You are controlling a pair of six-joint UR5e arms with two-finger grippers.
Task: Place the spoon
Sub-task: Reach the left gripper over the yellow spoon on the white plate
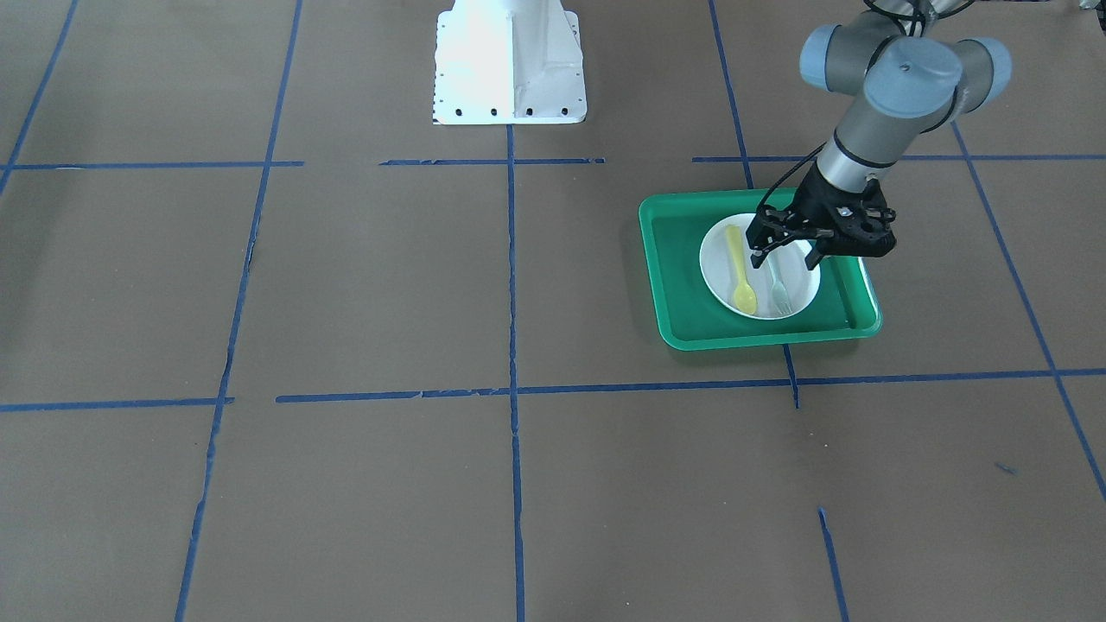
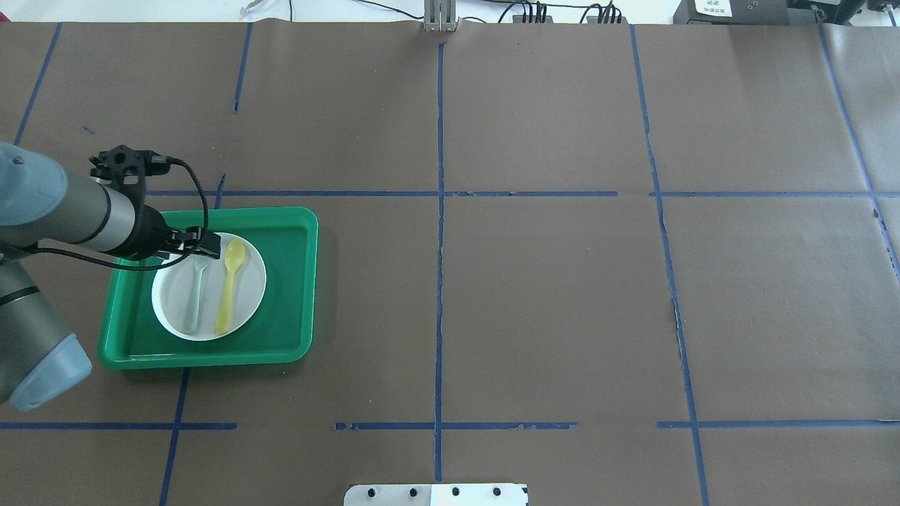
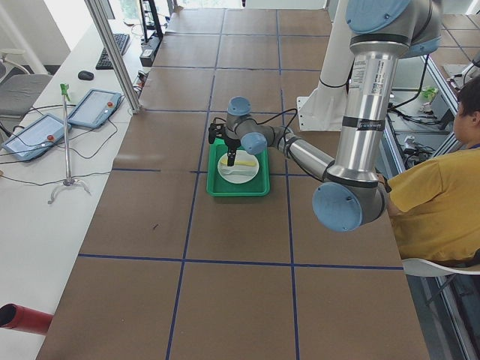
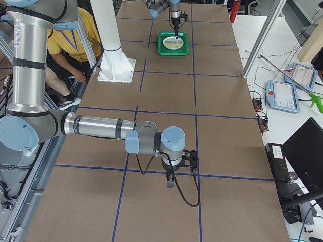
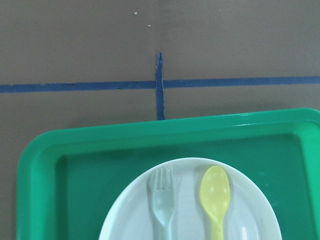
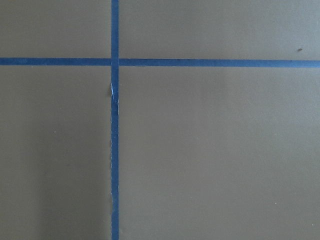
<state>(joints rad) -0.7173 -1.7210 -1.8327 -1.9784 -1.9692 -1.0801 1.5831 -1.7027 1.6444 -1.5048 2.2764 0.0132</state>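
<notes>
The pale-yellow spoon (image 1: 740, 275) lies flat on the white plate (image 1: 716, 263), beside a pale grey-green fork (image 1: 777, 288). The plate sits in the green tray (image 1: 678, 285). In the overhead view the spoon (image 2: 230, 282) lies right of the fork (image 2: 195, 295) on the plate (image 2: 251, 281). My left gripper (image 1: 785, 257) is open and empty, hovering above the plate's edge away from the robot base. The left wrist view shows the spoon (image 5: 215, 196), the fork (image 5: 162, 200) and the tray (image 5: 75, 165), with no fingers in it. My right gripper (image 4: 170, 179) is far away over bare table; it is open.
The white robot base (image 1: 510, 65) stands at the table's middle edge. Blue tape lines (image 2: 439, 211) cross the brown table cover. A seated person in yellow (image 3: 442, 195) is beside the robot. Tablets (image 3: 94, 107) lie on a side table.
</notes>
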